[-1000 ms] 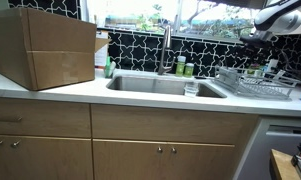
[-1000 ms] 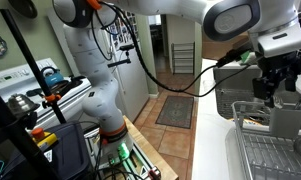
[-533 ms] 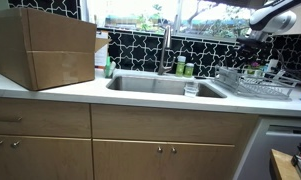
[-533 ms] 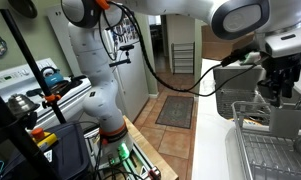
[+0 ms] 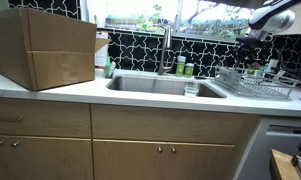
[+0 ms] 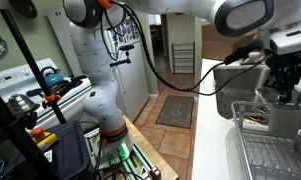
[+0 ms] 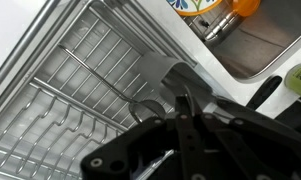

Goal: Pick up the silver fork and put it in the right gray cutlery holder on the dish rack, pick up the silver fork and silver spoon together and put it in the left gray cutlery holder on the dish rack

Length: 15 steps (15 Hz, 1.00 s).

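Closest to the wrist camera, the black two-fingered tool (image 7: 180,128) fills the lower frame. Its fingers are drawn toward each other around a blurred silvery shape; I cannot tell whether they grip it or what it is. Just beyond lies the low dish rack of thin silvery wire (image 7: 80,80), and past its edge is the stainless steel sink basin (image 7: 265,45). In an exterior view the tool (image 6: 279,88) hangs right above the upright gray cutlery holder (image 6: 288,122) standing at the rack (image 6: 262,160). In an exterior view the rack (image 5: 255,85) sits on the pale counter (image 5: 70,92) beside the sink (image 5: 160,85). The tool (image 5: 252,36) is above it, and a large brown cardboard box (image 5: 45,48) stands well apart at the counter's other end.
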Motion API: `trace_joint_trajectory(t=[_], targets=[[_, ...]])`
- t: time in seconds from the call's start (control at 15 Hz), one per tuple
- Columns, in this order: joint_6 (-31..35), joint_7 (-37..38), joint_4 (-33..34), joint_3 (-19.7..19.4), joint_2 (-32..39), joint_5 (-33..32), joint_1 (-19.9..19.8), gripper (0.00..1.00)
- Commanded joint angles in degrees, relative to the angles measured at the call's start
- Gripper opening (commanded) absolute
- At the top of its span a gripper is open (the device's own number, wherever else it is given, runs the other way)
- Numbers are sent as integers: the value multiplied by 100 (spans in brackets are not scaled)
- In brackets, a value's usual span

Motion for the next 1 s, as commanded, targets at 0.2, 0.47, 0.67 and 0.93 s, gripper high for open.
trace_joint_trajectory(t=[0.2, 0.47, 0.67, 0.93], targets=[[-82, -22, 50, -132, 72, 61, 119, 51], [-88, -73, 42, -118, 60, 108, 148, 81], [-69, -61, 44, -110, 81, 105, 184, 99], [-69, 147, 31, -89, 71, 91, 250, 100]])
